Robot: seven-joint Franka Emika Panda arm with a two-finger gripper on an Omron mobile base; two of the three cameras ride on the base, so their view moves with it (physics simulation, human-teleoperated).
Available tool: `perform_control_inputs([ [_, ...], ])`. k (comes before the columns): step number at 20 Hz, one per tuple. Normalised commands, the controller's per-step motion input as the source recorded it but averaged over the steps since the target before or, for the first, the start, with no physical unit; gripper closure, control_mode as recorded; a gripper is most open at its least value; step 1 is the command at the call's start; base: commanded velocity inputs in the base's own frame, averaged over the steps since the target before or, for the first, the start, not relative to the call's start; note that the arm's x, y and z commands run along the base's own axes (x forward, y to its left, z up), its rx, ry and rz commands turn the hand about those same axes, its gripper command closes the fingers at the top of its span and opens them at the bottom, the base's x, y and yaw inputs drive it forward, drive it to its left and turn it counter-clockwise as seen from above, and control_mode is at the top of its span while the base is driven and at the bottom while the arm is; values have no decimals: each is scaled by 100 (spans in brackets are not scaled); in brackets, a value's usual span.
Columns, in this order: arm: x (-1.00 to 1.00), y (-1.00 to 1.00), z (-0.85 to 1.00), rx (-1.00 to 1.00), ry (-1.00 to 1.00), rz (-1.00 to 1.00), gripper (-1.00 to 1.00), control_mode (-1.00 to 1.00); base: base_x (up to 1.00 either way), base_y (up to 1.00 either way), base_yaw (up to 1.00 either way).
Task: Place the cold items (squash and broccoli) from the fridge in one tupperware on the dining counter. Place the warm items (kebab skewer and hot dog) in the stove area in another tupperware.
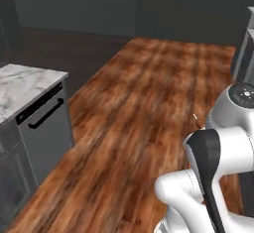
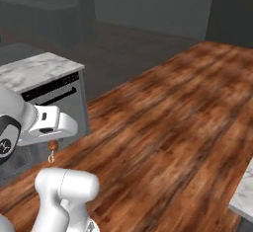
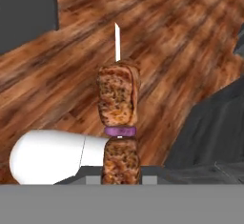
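Clearly, the skewer is held in the closed jaws of the gripper, its lower end clamped between them and its pale tip pointing away over the wood floor. In the right base view a small brown piece of it hangs below the hand, near a marble-topped cabinet. No tupperware is seen, so the carry to the stove area is judged unfinished. The grip should be kept firm and the wrist level while the base drives, and swings near the cabinet should be avoided.
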Motion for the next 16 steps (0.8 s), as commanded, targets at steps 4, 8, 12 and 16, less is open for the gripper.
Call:
perform_control_inputs([
  [4,0,0,0,0,0,0,100,100,86,29,-58],
  [8,0,0,0,0,0,0,100,100,86,49,-60],
  [12,0,0,0,0,0,0,100,100,84,57,-57],
  [16,0,0,0,0,0,0,100,100,96,67,-50],
])
